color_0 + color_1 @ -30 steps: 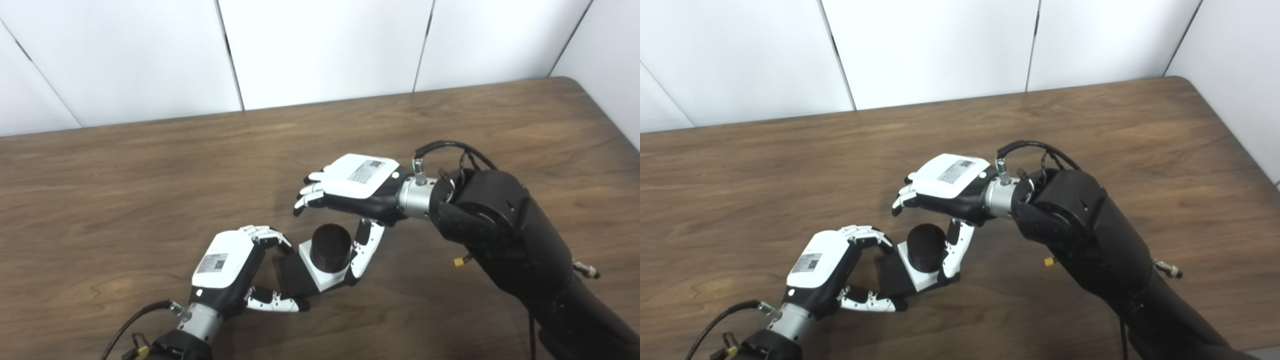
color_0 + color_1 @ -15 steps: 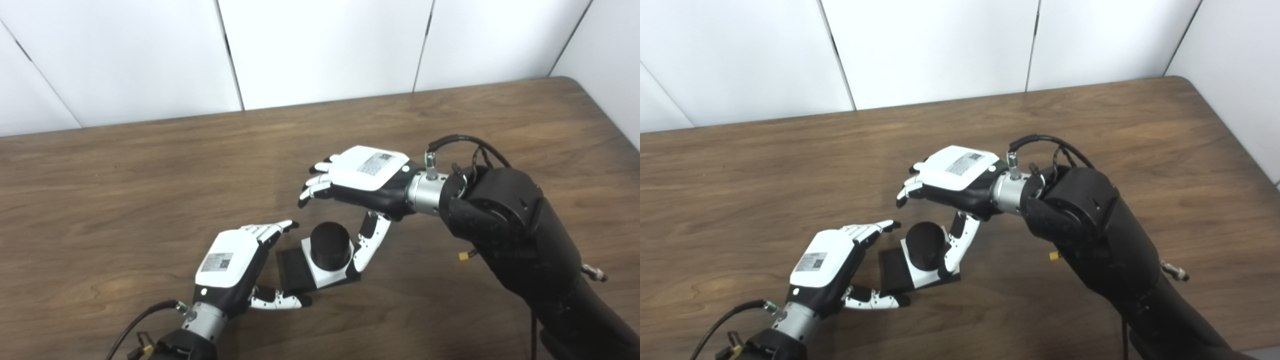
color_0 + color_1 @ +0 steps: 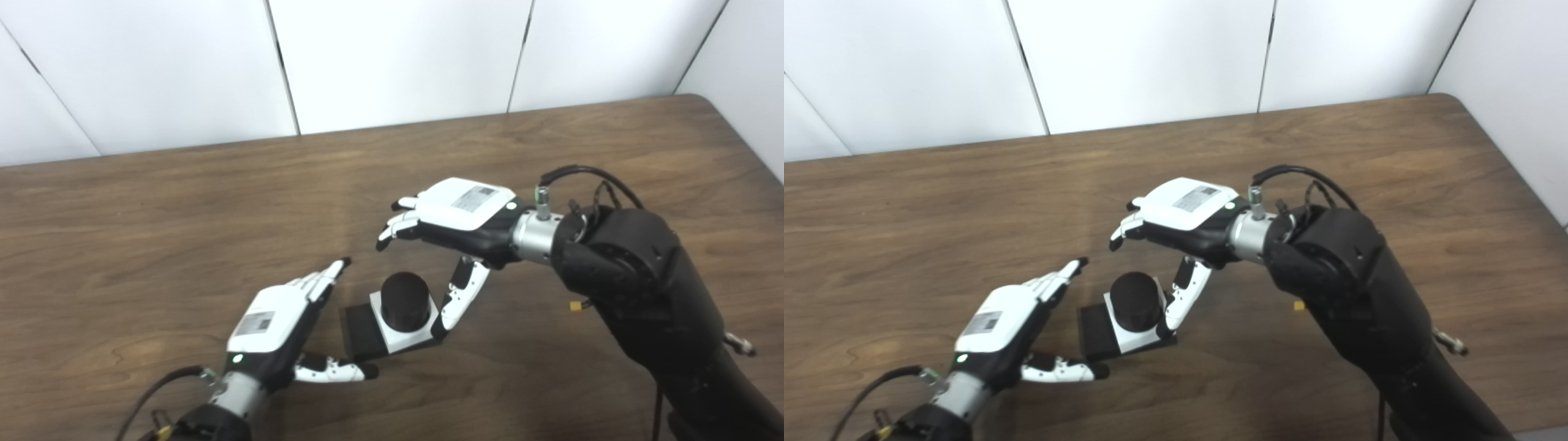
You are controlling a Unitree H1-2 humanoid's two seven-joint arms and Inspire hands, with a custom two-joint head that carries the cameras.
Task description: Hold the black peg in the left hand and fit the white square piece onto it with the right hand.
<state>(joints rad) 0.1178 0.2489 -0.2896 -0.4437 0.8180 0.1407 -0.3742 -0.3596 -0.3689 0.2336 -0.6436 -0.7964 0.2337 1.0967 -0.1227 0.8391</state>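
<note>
black peg stands between open left hand and right hand.

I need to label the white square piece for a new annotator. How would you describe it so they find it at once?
On the brown wooden table, look near the front edge, in the gap between the left robot hand and the right robot hand. There a black base plate carries the white square piece, the only white flat block, with the black peg rising through its middle.
</note>
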